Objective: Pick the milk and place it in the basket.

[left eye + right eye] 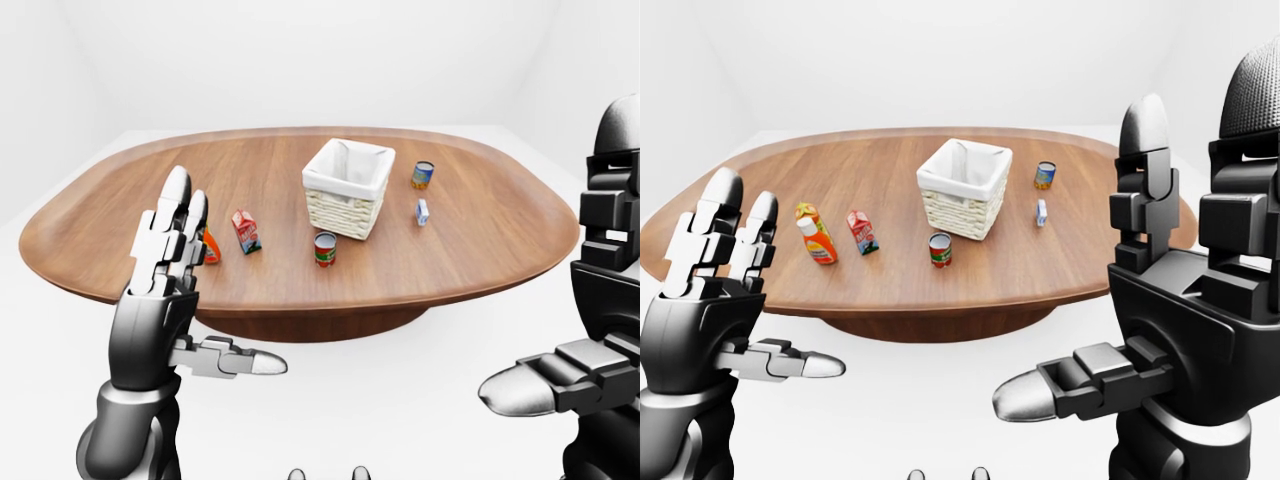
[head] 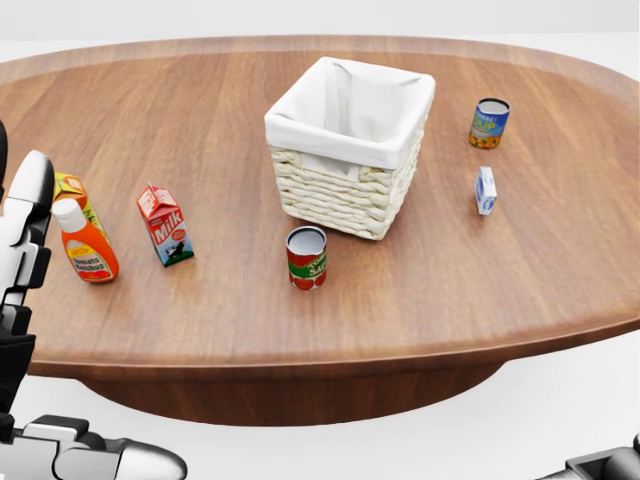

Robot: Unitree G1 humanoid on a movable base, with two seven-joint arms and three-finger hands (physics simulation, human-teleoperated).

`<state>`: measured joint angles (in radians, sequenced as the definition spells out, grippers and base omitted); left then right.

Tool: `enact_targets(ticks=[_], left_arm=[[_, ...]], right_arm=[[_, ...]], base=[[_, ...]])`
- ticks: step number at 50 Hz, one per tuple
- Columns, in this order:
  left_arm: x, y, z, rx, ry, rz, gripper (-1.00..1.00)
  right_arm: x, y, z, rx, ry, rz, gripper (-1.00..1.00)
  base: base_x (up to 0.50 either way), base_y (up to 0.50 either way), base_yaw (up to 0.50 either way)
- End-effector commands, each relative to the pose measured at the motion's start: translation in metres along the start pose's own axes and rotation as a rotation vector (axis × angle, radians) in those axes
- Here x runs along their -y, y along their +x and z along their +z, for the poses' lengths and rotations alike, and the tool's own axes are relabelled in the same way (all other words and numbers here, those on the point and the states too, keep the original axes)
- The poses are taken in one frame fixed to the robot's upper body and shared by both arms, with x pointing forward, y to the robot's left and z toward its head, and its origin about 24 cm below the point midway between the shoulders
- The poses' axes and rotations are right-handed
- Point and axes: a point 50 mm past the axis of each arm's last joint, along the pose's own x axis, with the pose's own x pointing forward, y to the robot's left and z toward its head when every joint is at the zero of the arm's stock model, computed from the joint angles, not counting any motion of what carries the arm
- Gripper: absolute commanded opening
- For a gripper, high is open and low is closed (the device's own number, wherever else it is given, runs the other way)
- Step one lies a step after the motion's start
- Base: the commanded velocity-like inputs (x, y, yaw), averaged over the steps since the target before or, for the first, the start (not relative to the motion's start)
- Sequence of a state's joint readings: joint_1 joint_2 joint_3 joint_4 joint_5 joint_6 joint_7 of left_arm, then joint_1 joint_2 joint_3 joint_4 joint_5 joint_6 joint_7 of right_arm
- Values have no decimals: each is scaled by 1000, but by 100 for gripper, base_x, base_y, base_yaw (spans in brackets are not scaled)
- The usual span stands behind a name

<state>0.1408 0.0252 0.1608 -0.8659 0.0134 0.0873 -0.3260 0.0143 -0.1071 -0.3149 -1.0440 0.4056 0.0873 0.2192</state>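
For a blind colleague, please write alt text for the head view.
A red milk carton stands untouched on a wooden oval table, left of a cloth-lined wicker basket. A ketchup bottle, tomato can, second can and small blue-white carton stand around; the open left hand is at the left edge.
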Motion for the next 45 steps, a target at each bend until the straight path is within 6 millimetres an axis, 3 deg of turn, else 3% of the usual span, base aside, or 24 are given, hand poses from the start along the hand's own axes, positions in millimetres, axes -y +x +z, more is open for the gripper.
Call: enact_targets(ticks=[1, 45], left_arm=[[1, -1, 0, -3, 2, -4, 100], [3, -2, 0, -10, 0, -12, 100]], right_arm=[[0, 0, 1, 2, 11, -2, 100], [0, -1, 0, -15, 43, -2, 100]], base=[[21, 0, 0], [27, 0, 0]])
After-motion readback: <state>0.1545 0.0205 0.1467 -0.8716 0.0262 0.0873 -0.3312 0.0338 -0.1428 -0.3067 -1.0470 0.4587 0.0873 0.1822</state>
